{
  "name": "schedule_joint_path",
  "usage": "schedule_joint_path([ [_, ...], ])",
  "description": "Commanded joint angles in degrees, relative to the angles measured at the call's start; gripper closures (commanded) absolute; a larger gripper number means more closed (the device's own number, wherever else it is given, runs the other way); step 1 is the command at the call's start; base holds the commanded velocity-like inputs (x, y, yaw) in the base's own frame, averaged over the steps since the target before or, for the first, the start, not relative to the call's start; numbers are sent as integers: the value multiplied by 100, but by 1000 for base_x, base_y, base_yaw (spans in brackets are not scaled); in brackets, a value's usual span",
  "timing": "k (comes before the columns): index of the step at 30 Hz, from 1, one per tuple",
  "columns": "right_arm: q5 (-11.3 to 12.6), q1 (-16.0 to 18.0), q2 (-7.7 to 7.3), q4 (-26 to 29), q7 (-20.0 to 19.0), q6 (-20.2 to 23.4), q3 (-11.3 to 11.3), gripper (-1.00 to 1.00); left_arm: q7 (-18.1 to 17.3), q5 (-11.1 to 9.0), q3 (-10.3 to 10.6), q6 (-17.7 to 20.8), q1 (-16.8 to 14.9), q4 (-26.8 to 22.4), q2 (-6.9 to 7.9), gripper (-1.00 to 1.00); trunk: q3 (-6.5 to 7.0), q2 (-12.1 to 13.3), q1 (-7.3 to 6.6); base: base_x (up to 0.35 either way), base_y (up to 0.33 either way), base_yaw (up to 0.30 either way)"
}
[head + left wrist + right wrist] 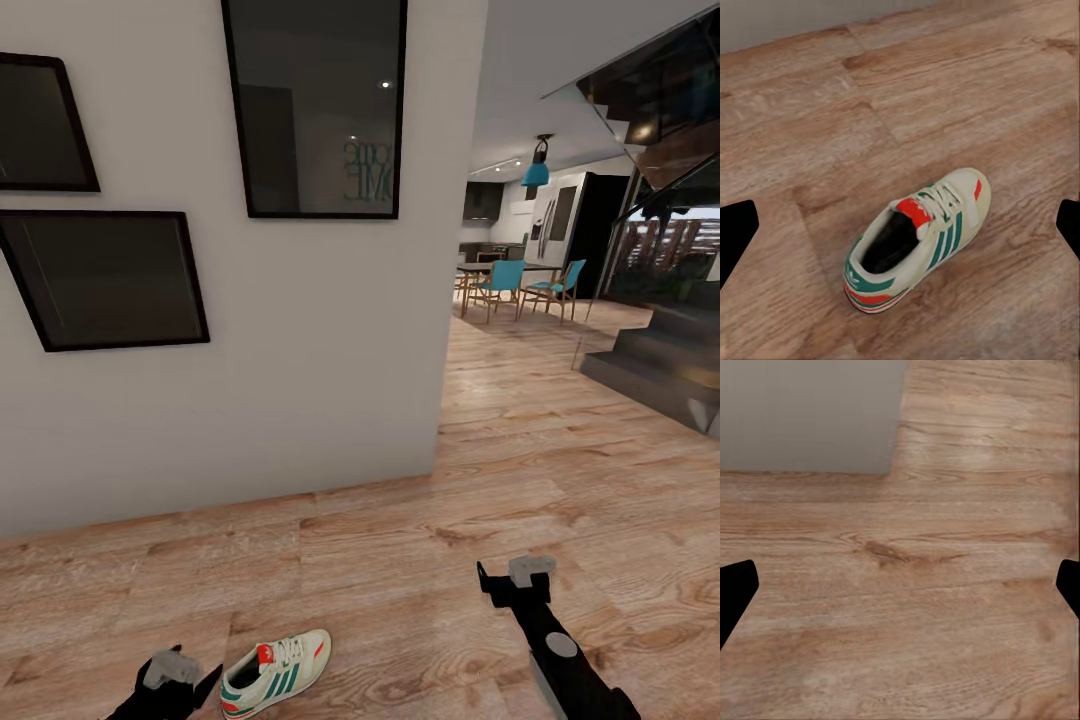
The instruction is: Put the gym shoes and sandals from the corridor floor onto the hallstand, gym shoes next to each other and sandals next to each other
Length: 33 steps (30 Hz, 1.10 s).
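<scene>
Hovering beside one gym shoe point(276, 672) lying on the corridor floor point(420, 560), the left gripper point(168, 682) hangs empty, fingers spread wide. The right gripper point(515, 583) is wide too. First pickup seems pending: next, lower the left gripper over the shoe and close.

white-green gym shoe point(274, 673) upright, corridor floor point(420, 560)

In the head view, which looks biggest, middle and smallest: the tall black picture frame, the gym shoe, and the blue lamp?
1. Tall black picture frame, biggest.
2. Gym shoe.
3. Blue lamp, smallest.

The lamp hangs far away down the room, so it may only look tiny.
</scene>
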<state>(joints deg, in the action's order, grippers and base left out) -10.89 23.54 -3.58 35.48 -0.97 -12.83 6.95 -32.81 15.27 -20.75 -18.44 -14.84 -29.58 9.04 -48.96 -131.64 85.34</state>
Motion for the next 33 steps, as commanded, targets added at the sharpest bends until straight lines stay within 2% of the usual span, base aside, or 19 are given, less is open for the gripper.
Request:
schedule_joint_path([
  [1, -59, 2, 4, 179, -35, 169, 26, -100, -58, 233, -44, 114, -96, -8, 0, -100, -7, -2, -1, 0, 0, 0],
  [2, -57, 4, 8, 583, -143, 582, 23, -100, -111, 638, -25, 378, -289, -19, -11, -100, -7, -2, -1, 0, 0, 0],
  [8, -55, 4, 13, 1492, -636, 1491, 19, -100, -238, 1695, 136, 822, -734, -14, -52, -100, -7, -2, -1, 0, 0, 0],
  [9, -57, 3, 14, 1778, -914, 1767, 22, -100, -271, 2086, 224, 941, -869, 9, -72, -100, -7, -2, -1, 0, 0, 0],
  [10, -60, 3, 14, 1845, -993, 1834, 23, -100, -278, 2191, 246, 976, -899, 16, -79, -100, -7, -2, -1, 0, 0, 0],
  [11, -67, 3, 10, 2004, -1193, 1996, 30, -100, -297, 2498, 314, 1096, -972, 35, -104, -100, -7, -2, -1, 0, 0, 0],
  [16, -72, 3, 1, 2104, -1295, 2084, 35, -100, -340, 2695, 363, 1187, -1008, 47, -107, -100, -7, -2, -1, 0, 0, 0],
  [23, -84, 2, -2, 2105, -1332, 2111, 26, -100, -524, 2786, 403, 1203, -1018, 48, -80, -100, -7, -2, -1, 0, 0, 0],
  [27, -88, 2, -4, 2110, -1341, 2122, 26, -100, -833, 2841, 402, 1193, -1020, 48, -57, -100, -7, -2, -1, 0, 0, 0],
  [28, -88, 2, -7, 2111, -1343, 2125, 23, -100, -1145, 2851, 387, 1195, -1022, 23, -48, -100, -7, -2, -1, 27, 0, 0],
  [33, -89, 2, -4, 2112, -1339, 2126, 17, -100, -1461, 2856, 376, 1207, -1023, -18, -71, -100, -7, -2, -1, 139, 0, 0],
])
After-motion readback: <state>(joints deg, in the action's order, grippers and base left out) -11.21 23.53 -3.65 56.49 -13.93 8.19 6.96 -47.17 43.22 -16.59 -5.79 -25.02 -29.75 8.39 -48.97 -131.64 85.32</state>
